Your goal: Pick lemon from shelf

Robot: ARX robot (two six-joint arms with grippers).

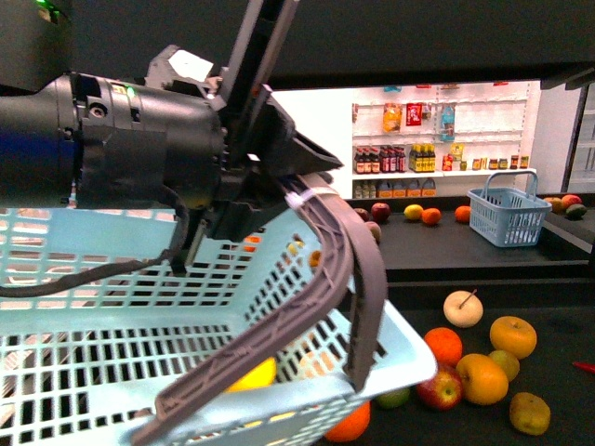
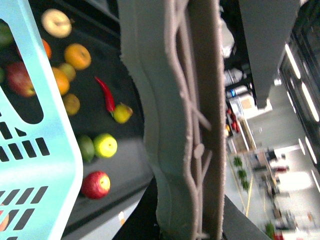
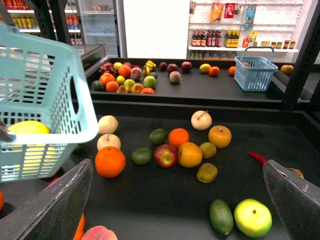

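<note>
— Black left arm (image 1: 121,149) fills the upper left of the front view. How does it sit?
— Raised and reaching across, with the pale blue basket (image 1: 112,307) hanging tilted beneath it, above the fruit on the shelf (image 3: 150,200).
— And the left gripper (image 1: 284,190)?
— Closed tight on the top of the grey handle (image 1: 358,269). The left wrist view shows that handle close up, filling the middle.
— The right gripper (image 3: 177,165)?
— Spread wide, its fingers (image 3: 55,205) at the two edges of its wrist view, with nothing between them. It hangs over the shelf, above an orange (image 3: 110,161), an apple (image 3: 165,155) and other loose fruit.
— Where is the lemon (image 3: 27,130)?
— Inside the basket, low against its wall. Its yellow shows through the slats in the front view too.
— Anything beyond?
— A second basket (image 3: 255,72) stands on the rear tray, with bottles (image 3: 212,37) on white racks behind it.
</note>
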